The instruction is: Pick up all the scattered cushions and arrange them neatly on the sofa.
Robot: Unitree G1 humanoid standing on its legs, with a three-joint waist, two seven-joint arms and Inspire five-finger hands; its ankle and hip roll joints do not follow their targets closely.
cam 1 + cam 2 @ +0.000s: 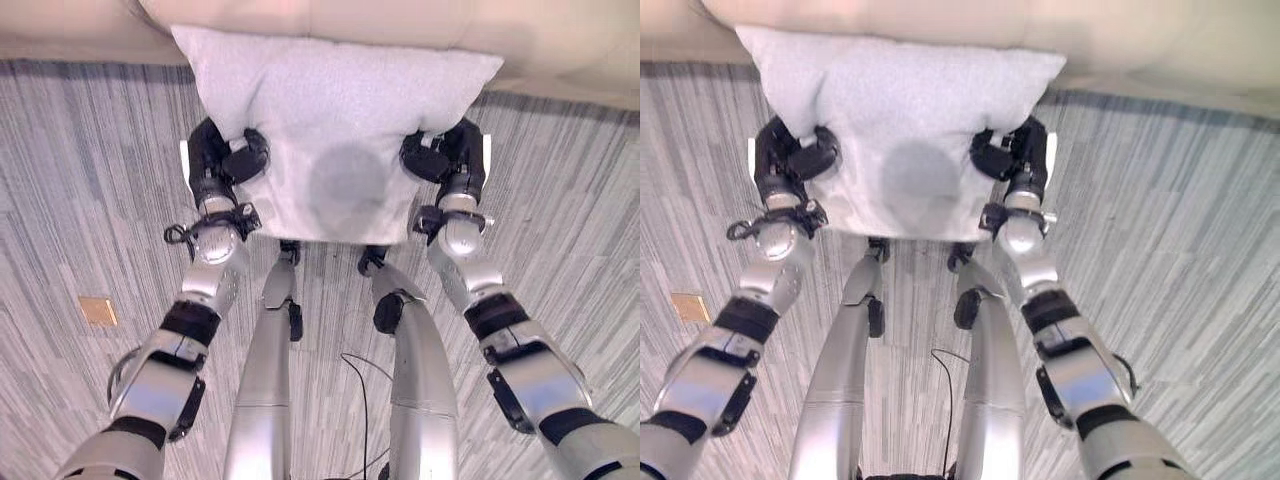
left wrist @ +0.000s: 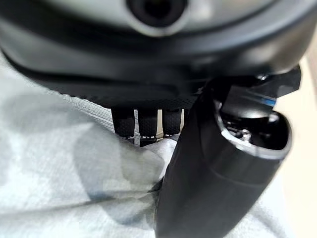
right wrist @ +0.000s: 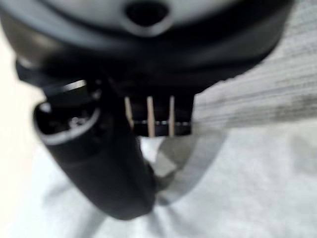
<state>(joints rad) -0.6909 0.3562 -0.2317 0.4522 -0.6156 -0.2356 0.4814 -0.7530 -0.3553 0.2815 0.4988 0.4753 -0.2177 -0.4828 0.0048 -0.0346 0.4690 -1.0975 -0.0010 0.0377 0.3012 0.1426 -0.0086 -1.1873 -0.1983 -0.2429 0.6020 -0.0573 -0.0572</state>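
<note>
Between the robot's two hands, a pale grey cushion (image 1: 335,130) hangs in the air, held out flat in front of its chest and above the striped grey floor (image 1: 90,200). The left hand (image 1: 222,160) pinches the cushion's left edge, thumb curled over the top of the fabric and fingers tucked beneath; the left wrist view shows the thumb (image 2: 213,173) pressing a fold into the cloth. The right hand (image 1: 445,155) mirrors it on the right edge, thumb on top and fingers under, bunching the fabric in the same way (the right wrist view shows that crease beside the thumb (image 3: 109,163)). The far edge of the cushion already reaches the front of the cream sofa (image 1: 560,40), which runs across the far side of the scene, and its far corners overlap the seat front.

By my reading, this is the carry-and-place step: the cushion is picked up and brought to the sofa but not yet set down. The next move seems to call for pushing both arms forward together, keeping the cushion level, until it rests fully on the seat, then loosening both thumbs at once so it lies straight. On the floor to the left lies a small tan square (image 1: 98,311), well apart from all this.
</note>
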